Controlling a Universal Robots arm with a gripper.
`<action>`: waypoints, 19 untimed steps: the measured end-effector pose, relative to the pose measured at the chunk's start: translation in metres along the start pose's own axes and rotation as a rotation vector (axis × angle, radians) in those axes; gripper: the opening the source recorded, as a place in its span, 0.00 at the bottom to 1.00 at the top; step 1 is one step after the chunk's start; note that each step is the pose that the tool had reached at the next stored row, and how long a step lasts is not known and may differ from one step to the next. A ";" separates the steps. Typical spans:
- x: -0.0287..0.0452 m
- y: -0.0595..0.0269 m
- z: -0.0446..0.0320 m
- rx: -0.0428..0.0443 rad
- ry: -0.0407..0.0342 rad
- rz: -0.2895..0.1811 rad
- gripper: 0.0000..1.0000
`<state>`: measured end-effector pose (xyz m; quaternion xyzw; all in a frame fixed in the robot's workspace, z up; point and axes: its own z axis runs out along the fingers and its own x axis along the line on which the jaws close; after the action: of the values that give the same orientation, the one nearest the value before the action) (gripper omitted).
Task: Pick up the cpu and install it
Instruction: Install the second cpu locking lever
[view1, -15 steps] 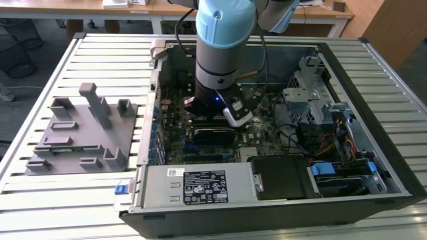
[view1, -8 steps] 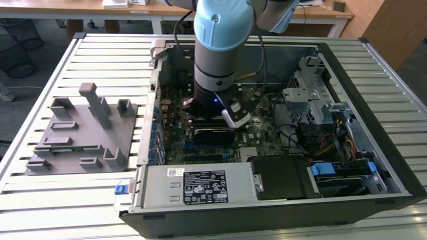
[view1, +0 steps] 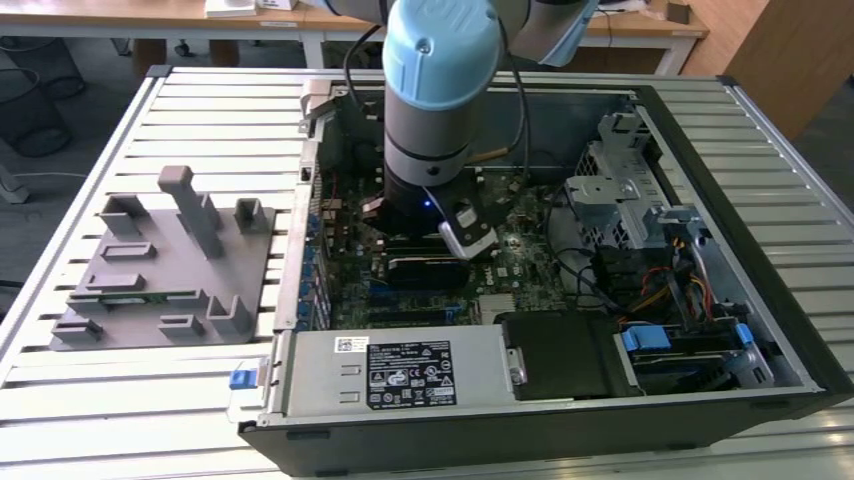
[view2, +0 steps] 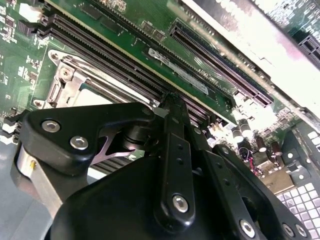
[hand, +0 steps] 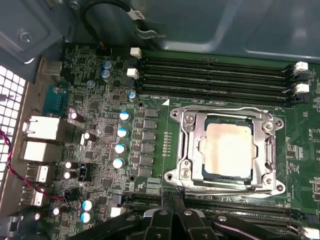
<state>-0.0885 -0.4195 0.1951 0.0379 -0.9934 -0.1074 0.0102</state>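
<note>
Sitting inside the socket frame (hand: 226, 150) on the motherboard (hand: 100, 150), the cpu (hand: 227, 150) looks seated; the end effector (hand: 172, 212) hovers beside it, apparently narrow and empty, so square seating deserves checking.

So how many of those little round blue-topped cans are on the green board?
9 show in the first wrist view: one pair by the upper slots, one just below, four in a column beside the cpu, two lowest down. More may be hidden.
</note>
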 end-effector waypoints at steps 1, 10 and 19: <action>0.0001 0.0000 0.0003 -0.0029 -0.0002 0.000 0.11; 0.0014 -0.0003 0.0028 -0.0166 -0.0013 -0.001 0.11; 0.0033 0.0006 0.0037 -0.0286 -0.0020 -0.001 0.11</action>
<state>-0.0920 -0.4184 0.1916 0.0380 -0.9918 -0.1216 0.0097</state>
